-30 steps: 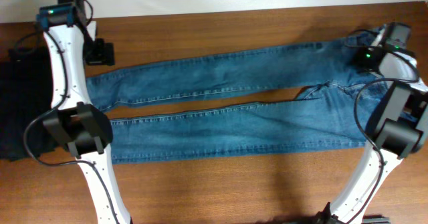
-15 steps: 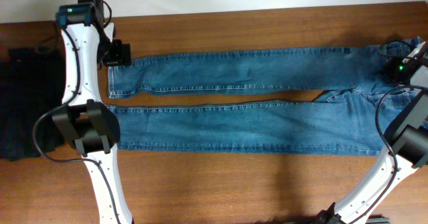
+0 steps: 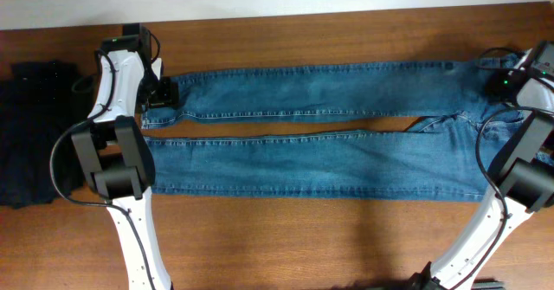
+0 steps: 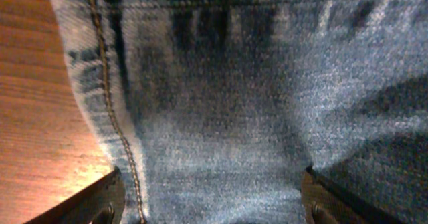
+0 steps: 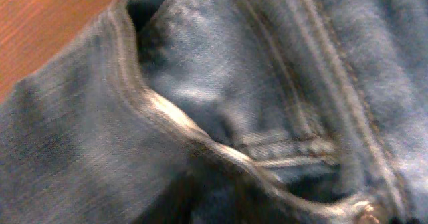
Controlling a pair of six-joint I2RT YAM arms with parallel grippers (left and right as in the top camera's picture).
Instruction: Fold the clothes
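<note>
We have the jeans laid flat across the table, long axis running from the left end to the right end, legs side by side with a thin gap between them; the cuffs point at the left end, the waistband sits at the right end. The left gripper is down over the cuff of the far leg; its fingers stand spread wide, denim lying between them, nothing pinched. The right gripper is at the far corner of the waist; its camera shows only denim up close and a strip of table, so we cannot tell how its jaws stand. Each arm sits at its own end of the far edge; we judge a fold of that edge toward the near one would suit. No bin or basket shows; a black pile rests at the left edge, just clear of the cuffs.
</note>
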